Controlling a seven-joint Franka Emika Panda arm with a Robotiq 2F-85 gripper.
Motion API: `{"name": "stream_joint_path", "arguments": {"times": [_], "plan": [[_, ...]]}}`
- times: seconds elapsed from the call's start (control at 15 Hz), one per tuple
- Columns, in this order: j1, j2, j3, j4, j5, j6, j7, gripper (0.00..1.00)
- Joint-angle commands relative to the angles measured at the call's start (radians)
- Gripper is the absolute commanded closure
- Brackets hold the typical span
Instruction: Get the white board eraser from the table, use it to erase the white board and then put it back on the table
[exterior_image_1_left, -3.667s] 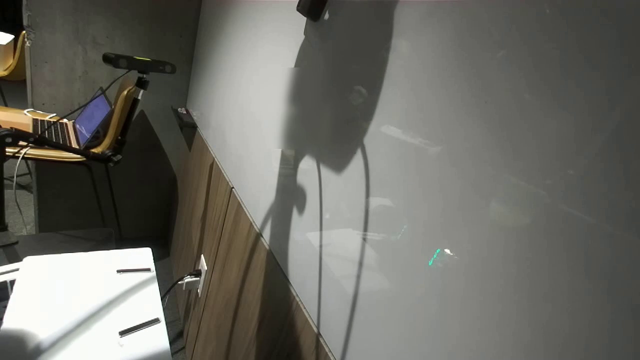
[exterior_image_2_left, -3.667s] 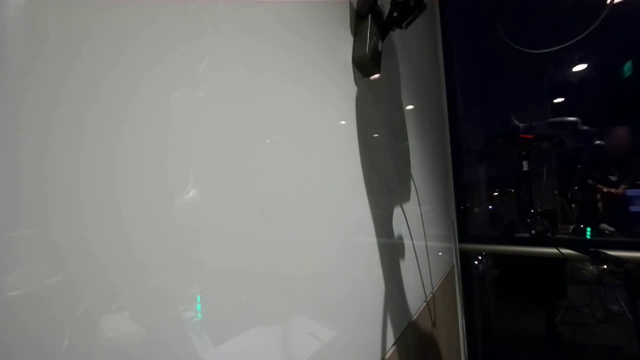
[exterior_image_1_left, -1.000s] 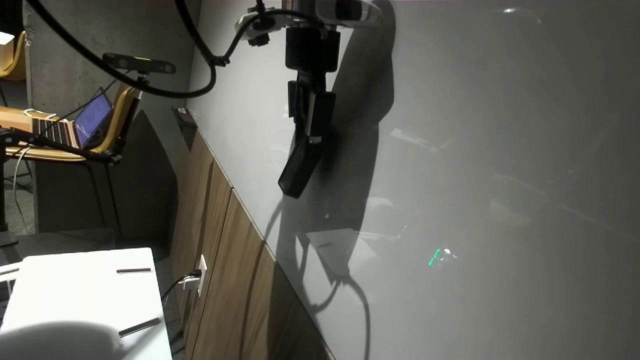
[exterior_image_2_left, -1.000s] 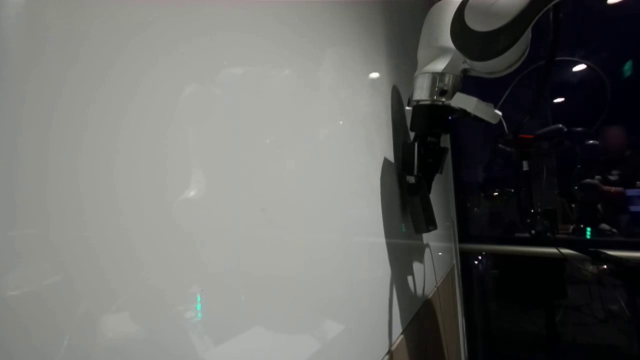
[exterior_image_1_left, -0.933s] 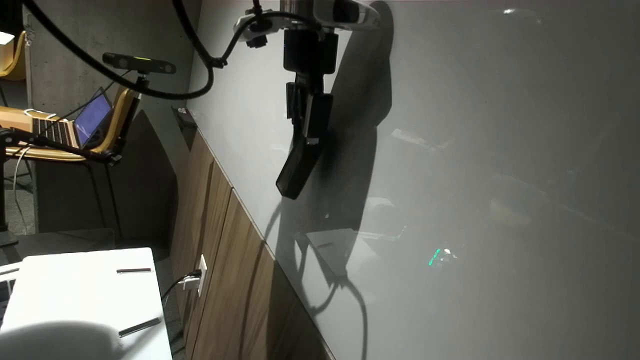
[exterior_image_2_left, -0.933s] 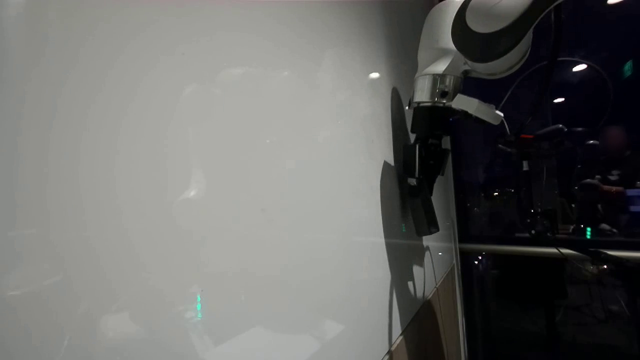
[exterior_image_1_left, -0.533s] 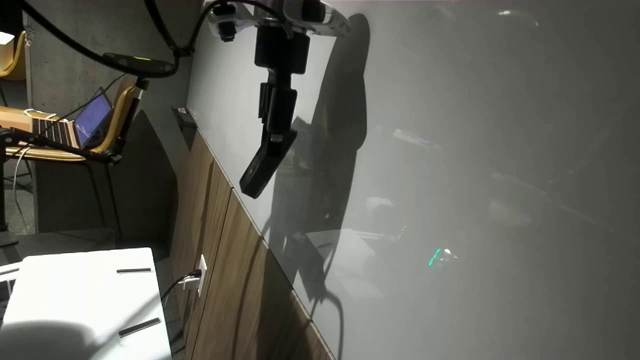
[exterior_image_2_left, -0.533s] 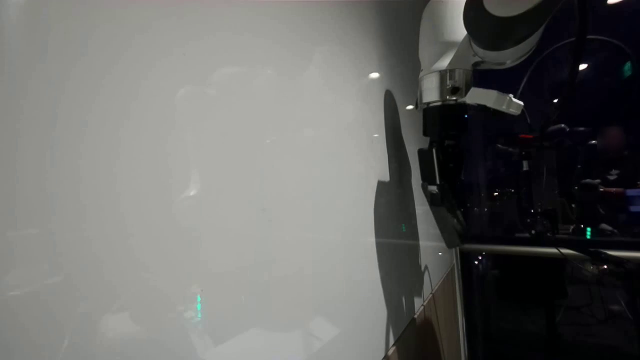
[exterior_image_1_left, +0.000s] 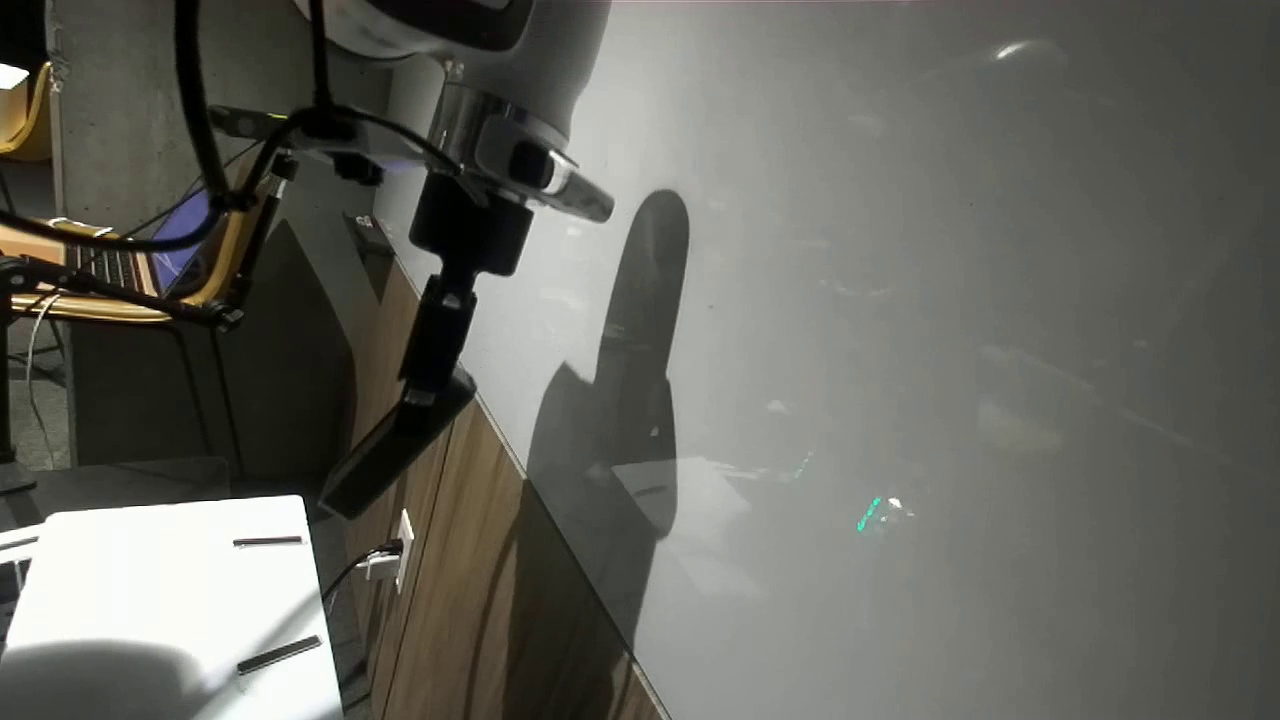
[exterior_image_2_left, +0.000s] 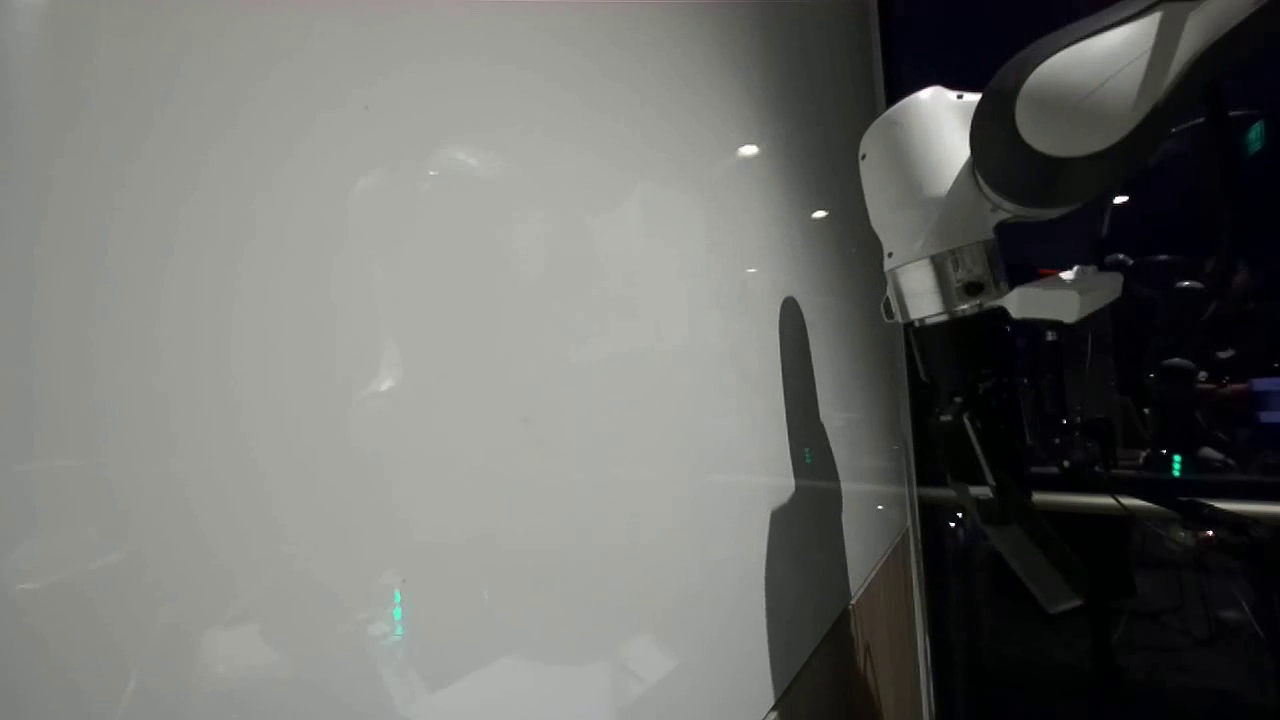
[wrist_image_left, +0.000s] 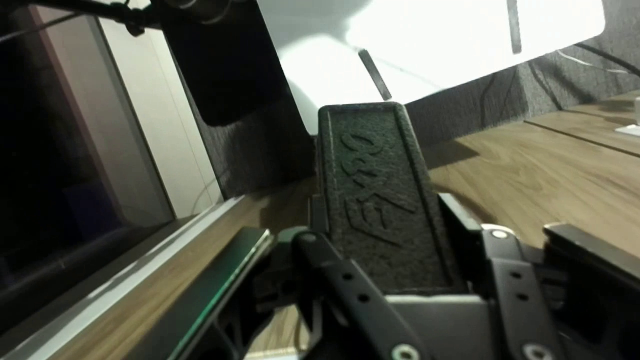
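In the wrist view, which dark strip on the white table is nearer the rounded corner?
The right-hand strip; the left-hand strip is farther from that corner, appearing just above the eraser in the picture.

White smooth-topped table (exterior_image_1_left: 160, 575): cut off left and bottom in exterior view. Open purple-screened laptop (exterior_image_1_left: 184, 217): partly behind black cable (exterior_image_1_left: 192, 80). Dark grey rectangular eraser (wrist_image_left: 380, 195): edge partly behind fingers (wrist_image_left: 340, 270) of black metal gripper (wrist_image_left: 387, 215).

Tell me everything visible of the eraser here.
The eraser is a dark rectangular block, its speckled, felt-like face bearing pressed lettering that looks like EXPO. The gripper clamps it by its long sides; it hangs tilted in the air, far end low, apart from the white board and table.
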Motion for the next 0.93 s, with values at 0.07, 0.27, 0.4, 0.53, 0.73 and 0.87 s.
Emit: {"name": "stream_joint_path", "arguments": {"times": [0.07,0.27,0.4,0.53,0.73,0.87], "plan": [[-0.005,0.020,-0.010,-0.084,-0.010,-0.055,0.041,0.69],[0.013,0.026,0.002,-0.130,0.011,-0.106,0.073,0.69],[0.026,0.027,0.009,-0.169,0.022,-0.121,0.087,0.69],[0.043,0.029,0.012,-0.200,0.045,-0.121,0.076,0.69],[0.071,0.041,0.019,-0.231,0.103,-0.107,0.057,0.69],[0.088,0.044,0.023,-0.243,0.148,-0.096,0.037,0.69]]}}
